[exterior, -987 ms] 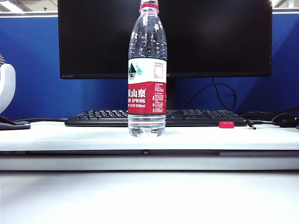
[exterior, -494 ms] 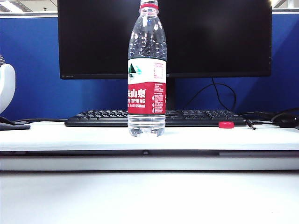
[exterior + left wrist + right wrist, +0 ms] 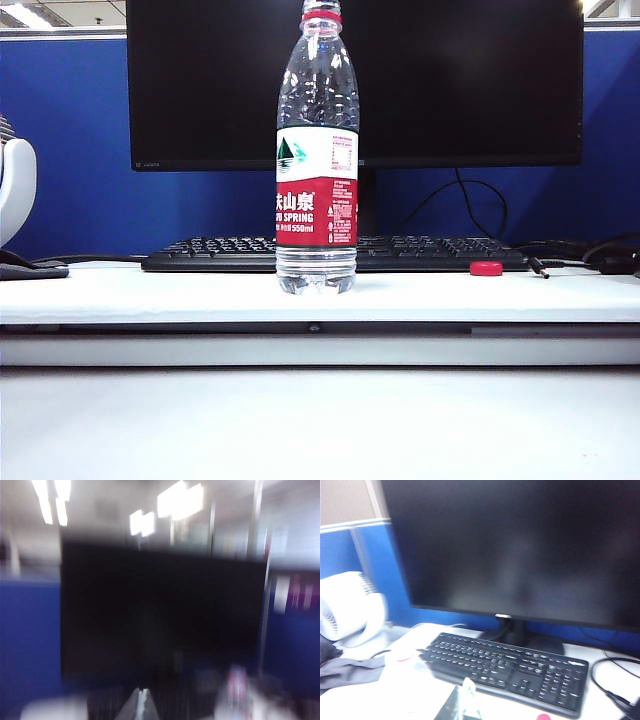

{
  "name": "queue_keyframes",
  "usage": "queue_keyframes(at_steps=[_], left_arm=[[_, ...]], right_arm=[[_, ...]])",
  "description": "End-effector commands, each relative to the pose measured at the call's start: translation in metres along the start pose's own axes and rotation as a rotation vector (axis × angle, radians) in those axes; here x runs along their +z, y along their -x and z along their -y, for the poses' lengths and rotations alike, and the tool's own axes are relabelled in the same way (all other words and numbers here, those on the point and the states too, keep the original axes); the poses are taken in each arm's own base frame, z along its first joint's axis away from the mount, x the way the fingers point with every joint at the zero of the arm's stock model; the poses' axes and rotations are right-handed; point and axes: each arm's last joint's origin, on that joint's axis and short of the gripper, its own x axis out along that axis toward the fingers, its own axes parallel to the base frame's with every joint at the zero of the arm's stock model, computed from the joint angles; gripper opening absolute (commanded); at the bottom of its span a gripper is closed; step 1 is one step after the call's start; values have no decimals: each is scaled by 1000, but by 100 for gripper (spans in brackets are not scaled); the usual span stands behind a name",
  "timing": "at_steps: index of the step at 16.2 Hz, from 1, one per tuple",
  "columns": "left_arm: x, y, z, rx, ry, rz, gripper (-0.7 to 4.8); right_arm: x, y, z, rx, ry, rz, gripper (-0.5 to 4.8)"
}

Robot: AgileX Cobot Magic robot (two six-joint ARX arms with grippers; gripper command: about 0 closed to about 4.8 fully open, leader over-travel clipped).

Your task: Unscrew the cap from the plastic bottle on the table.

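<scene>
The plastic bottle (image 3: 316, 150) stands upright on the white table (image 3: 150, 295) in front of the keyboard. A red neck ring circles its top, and the frame edge cuts off its mouth. The red cap (image 3: 486, 268) lies flat on the table, well to the right of the bottle. Neither gripper shows in the exterior view. In the heavily blurred left wrist view, my left gripper (image 3: 142, 700) is shut with nothing in it, and the bottle (image 3: 236, 690) is a faint smear. My right gripper (image 3: 467, 690) is shut and empty above the table.
A black keyboard (image 3: 335, 253) and a large dark monitor (image 3: 450, 80) stand behind the bottle. A white fan (image 3: 15, 190) sits at the far left, with grey cloth (image 3: 350, 670) beside it. Black cables (image 3: 590, 255) lie at the right end of the table.
The whole exterior picture has shifted a touch to the right. The bottle and the cap keep their places on the table.
</scene>
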Motion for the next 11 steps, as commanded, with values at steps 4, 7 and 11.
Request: queue_keyframes(at_steps=[4,7,11], left_arm=[[-89,-34,9,-176,145,-266,-4],[-133,-43,11,-154,230,-356,-2],[-149,-36,11,-134,254,-533,-2]], right_arm=[[-1,21,10,24,-11,20,-3],[-2,27,14,24,-12,21,-3],[-2,28,14,25,-14,25,-3]])
